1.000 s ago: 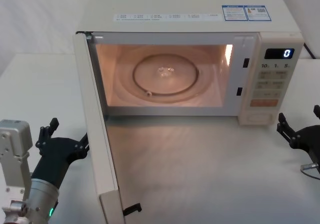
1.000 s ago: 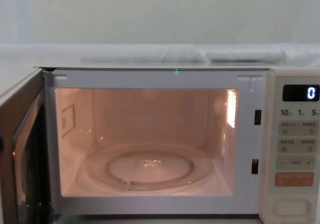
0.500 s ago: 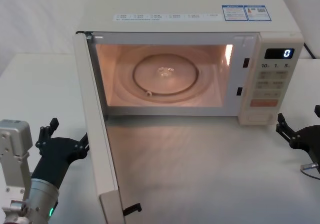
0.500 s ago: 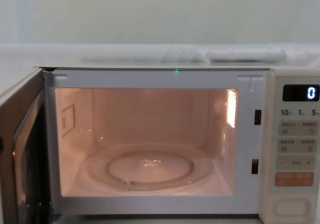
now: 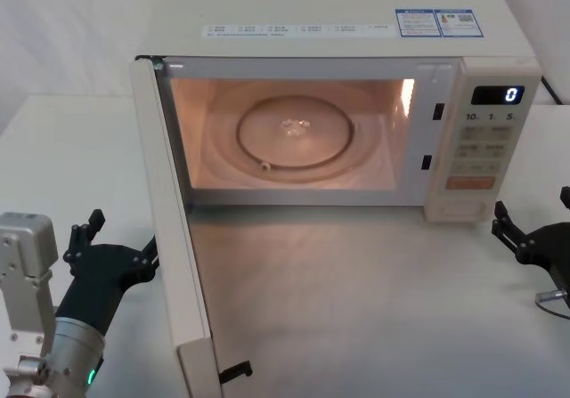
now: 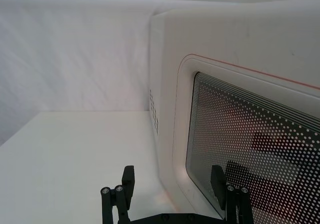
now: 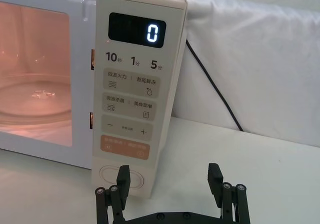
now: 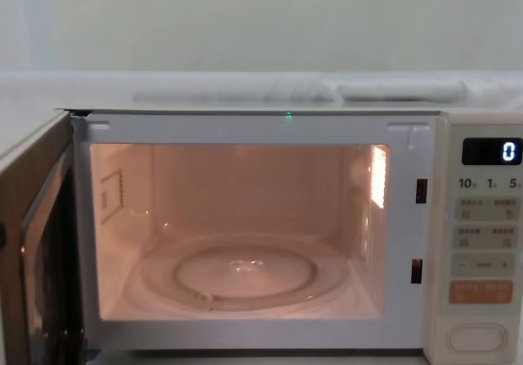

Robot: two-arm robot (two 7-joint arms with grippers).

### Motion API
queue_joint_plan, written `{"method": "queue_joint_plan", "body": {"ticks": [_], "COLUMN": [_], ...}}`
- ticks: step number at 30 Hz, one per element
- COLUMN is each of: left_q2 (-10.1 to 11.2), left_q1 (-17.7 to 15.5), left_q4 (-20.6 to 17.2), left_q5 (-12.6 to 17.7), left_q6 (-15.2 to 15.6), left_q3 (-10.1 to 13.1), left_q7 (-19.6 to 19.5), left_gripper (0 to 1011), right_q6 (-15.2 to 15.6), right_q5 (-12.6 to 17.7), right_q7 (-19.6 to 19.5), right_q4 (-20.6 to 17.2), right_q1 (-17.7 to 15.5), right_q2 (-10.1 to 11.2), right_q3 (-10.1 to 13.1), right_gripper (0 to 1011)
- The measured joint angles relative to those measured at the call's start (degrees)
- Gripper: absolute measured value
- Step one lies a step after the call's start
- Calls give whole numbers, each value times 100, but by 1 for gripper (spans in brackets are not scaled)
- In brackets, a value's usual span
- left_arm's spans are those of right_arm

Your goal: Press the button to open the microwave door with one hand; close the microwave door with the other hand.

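The microwave door [image 5: 174, 238] swings wide at frame left, a stiff hinged panel likely closing with one flat outer-face push from the spread left claw [image 5: 111, 242] beside it.

I see the microwave door [image 5: 174, 238] swung wide open, running from the upper left of the head view down to its lower middle, edge-on and cream; in the left wrist view its dark mesh window with the thin pink outline fills the right side. The button [image 7: 120, 178], a wide cream unmarked pill, sits at the control panel's bottom, unpressed, at the chest view's lower right corner.
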Motion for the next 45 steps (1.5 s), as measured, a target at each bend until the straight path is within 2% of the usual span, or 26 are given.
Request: {"method": "queue_joint_plan", "body": {"ticks": [23, 26, 30, 33, 34, 37, 38, 43, 45], "left_q2": [0, 0, 0, 0, 0, 0, 0, 0, 0], "left_q1": [0, 0, 0, 0, 0, 0, 0, 0, 0], "left_q4": [0, 0, 0, 0, 0, 0, 0, 0, 0], "left_q5": [0, 0, 0, 0, 0, 0, 0, 0, 0], "left_q6": [0, 0, 0, 0, 0, 0, 0, 0, 0], "left_q3": [0, 0, 0, 0, 0, 0, 0, 0, 0], "left_q7": [0, 0, 0, 0, 0, 0, 0, 0, 0], "left_gripper": [1001, 970, 891, 792, 792, 653, 653, 472, 429], "right_q6": [0, 0, 0, 0, 0, 0, 0, 0, 0], "right_q5": [0, 0, 0, 0, 0, 0, 0, 0, 0], "right_q7": [0, 0, 0, 0, 0, 0, 0, 0, 0], "right_q4": [0, 0, 0, 0, 0, 0, 0, 0, 0], "right_q1": [0, 0, 0, 0, 0, 0, 0, 0, 0], "right_q2": [0, 0, 0, 0, 0, 0, 0, 0, 0], "right_q3": [0, 0, 0, 0, 0, 0, 0, 0, 0], "right_gripper": [1002, 1002, 1002, 1002, 1002, 1002, 1002, 1002, 1002]}}
